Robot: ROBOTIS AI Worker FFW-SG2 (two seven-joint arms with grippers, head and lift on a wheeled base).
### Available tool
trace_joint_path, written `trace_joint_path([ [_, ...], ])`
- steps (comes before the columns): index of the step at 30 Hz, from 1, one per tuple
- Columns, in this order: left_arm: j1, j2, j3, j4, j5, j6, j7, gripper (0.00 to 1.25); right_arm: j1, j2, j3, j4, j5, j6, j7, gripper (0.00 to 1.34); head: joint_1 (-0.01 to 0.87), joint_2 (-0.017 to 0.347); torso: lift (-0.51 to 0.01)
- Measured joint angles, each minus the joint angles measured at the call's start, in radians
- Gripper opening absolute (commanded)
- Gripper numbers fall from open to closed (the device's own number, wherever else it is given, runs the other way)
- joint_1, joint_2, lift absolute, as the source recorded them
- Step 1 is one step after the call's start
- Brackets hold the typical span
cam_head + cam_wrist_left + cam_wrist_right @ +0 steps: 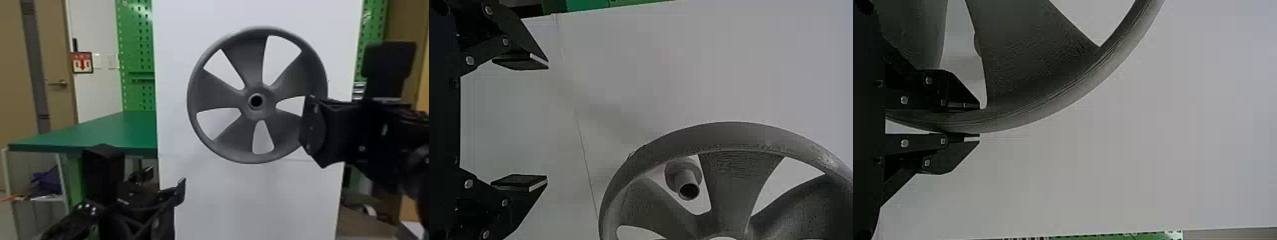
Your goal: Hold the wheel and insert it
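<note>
One tall white panel (172,79) stands before me, with two green pegboards (135,48) behind, one showing past each side. One green table (111,131) stands to the left of the panel. One gray wheel (245,60) is upright in front of the panel; I count five spokes and five openings around one round center hole (256,101). My right claw (311,126) pinches its rim at the right side, one finger on each face. My left claw (180,193) is low, to the left of the wheel; its two fingers (521,182) are spread wide, with nothing between them. One red-and-white sign (82,63) hangs on the wall. One short hollow peg (681,175) on the panel shows through an opening, off to one side of the hub from my left wrist.
</note>
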Motion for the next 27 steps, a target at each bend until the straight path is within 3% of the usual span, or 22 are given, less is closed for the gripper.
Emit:
trace_joint_path([
  [27,0.001,0.001,-0.001,0.002,0.000,0.000,0.001,0.81,-0.036,-0.005,-0.011,0.108,0.001,-0.064,0.000,0.17,0.181,0.098,-0.494],
])
